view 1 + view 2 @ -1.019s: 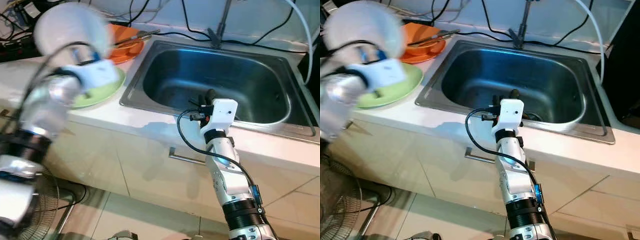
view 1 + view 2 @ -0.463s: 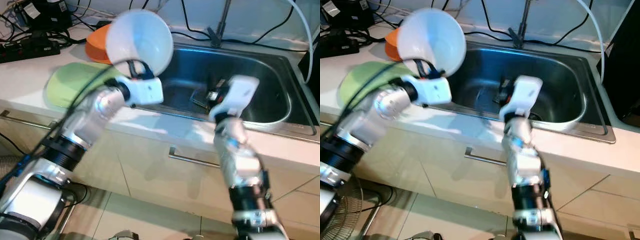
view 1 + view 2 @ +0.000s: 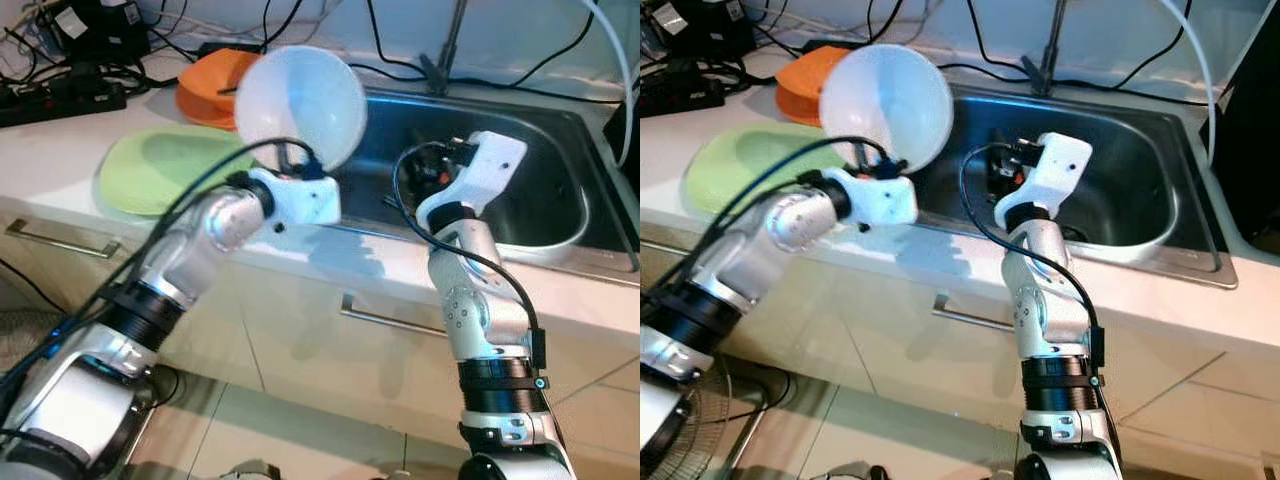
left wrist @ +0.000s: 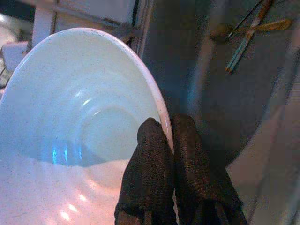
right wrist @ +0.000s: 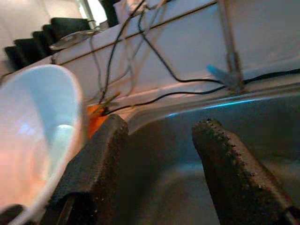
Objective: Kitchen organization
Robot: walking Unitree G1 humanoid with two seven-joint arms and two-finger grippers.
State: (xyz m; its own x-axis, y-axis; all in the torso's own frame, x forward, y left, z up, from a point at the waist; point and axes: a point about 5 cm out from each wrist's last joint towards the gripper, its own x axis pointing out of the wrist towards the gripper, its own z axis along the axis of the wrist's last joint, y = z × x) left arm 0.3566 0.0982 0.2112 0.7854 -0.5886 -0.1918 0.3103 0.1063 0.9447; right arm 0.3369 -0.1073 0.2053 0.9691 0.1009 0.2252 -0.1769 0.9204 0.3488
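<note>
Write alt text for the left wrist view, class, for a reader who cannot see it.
Two black fingers of the left gripper pinch the rim of a white bowl, one inside and one outside, with the bowl's hollow facing the camera. Beyond the rim lies the steel sink, with blurred utensils in it.

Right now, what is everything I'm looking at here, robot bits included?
White bowl: one, held tilted above the sink's left edge.
Green plate: one, on the counter left of the sink.
Orange dishes: two, behind the green plate.
Sink: one, steel, set in the white counter.
Cables: several, black, along the back of the counter.
Drawer handle: one, metal, below the sink.
Left claw: black fingers pinching the bowl's rim.
Right claw: fingers apart, over the sink.
</note>
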